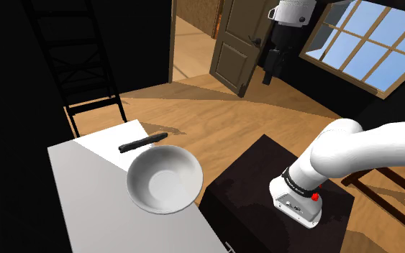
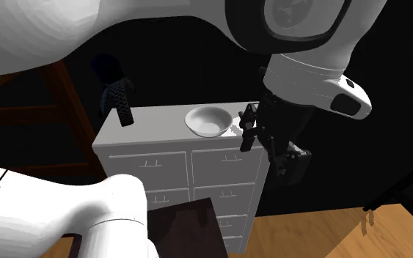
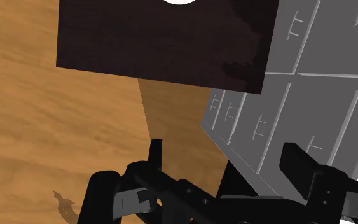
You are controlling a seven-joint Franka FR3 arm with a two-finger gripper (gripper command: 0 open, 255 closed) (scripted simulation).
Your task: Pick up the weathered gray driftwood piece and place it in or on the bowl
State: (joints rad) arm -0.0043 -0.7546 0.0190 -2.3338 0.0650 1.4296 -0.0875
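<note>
The driftwood piece (image 1: 142, 141) is a dark, slim stick lying on the white dresser top (image 1: 85, 187), just beyond the bowl. In the second exterior view the driftwood (image 2: 122, 105) is mostly hidden behind my gripper, right of the bowl. A plain white bowl (image 1: 163, 180) sits near the dresser's edge closest to the stand, and it holds nothing; the bowl (image 2: 210, 121) is at the top's right end there. My black gripper (image 1: 268, 72) hangs high in the air, far from both. The gripper (image 3: 225, 159) is open, with floor and drawer fronts showing between its fingers.
The dark stand (image 1: 265, 180) sits beside the dresser, whose drawer fronts (image 3: 298, 83) face it. Around them is a wooden floor (image 1: 215, 108). A panelled door (image 1: 238, 43) and a window (image 1: 366, 43) are behind. A black ladder-like frame (image 1: 85, 72) stands past the dresser.
</note>
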